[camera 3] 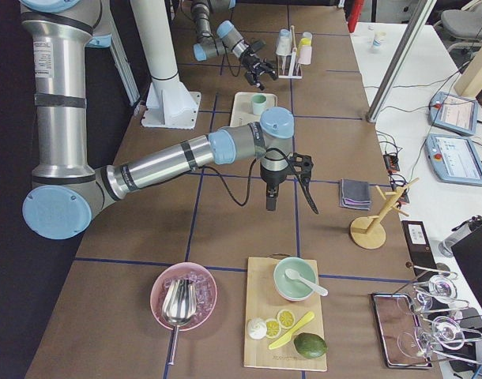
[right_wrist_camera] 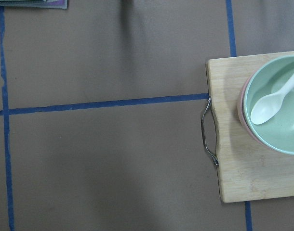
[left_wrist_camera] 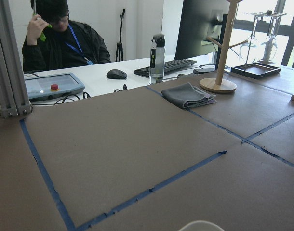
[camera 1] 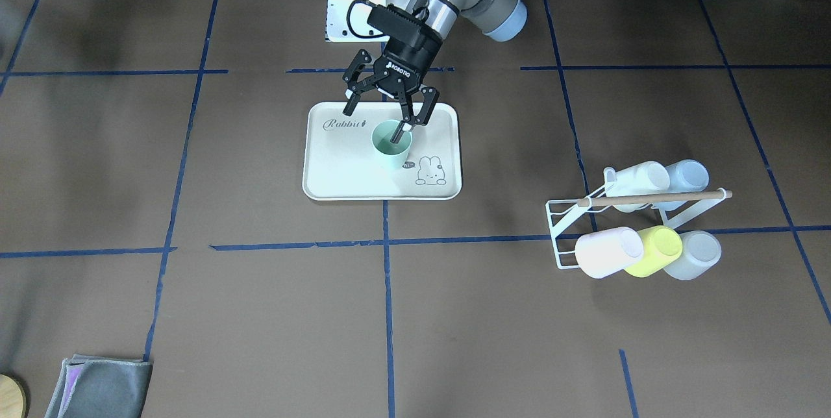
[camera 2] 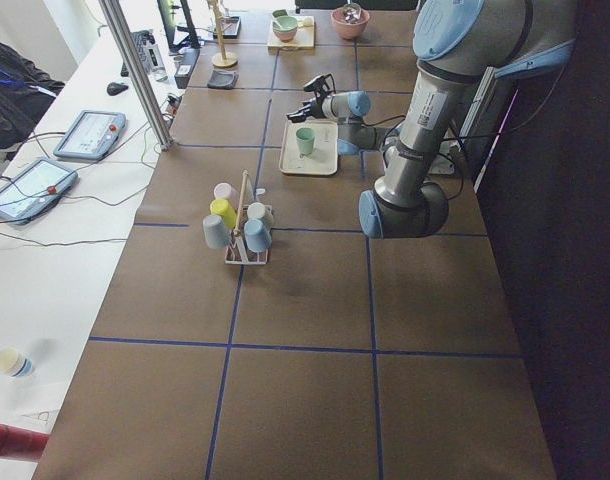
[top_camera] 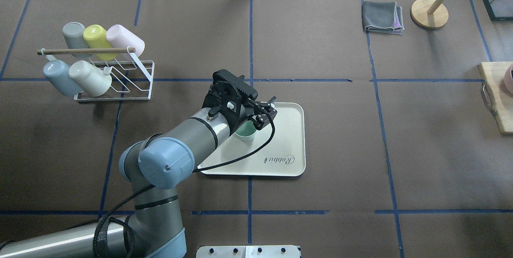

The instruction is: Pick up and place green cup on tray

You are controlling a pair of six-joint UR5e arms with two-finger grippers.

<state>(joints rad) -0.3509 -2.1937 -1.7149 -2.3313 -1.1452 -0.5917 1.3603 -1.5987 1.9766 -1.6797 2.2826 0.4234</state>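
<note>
We see the green cup (camera 1: 391, 148) standing upright on the tray (camera 1: 344, 174), near its middle and just beside the bunny drawing. Our left tool (camera 1: 377, 119) hangs over it with its fingers spread wide. One fingertip is above the cup's mouth; the other is outside it, above the tray's rim on the robot's side. Our right tool (camera 3: 293, 207) hovers well apart over the desk (camera 1: 195, 314), near a wooden cutting board (right_wrist_camera: 243, 144); it is wide open.
</note>
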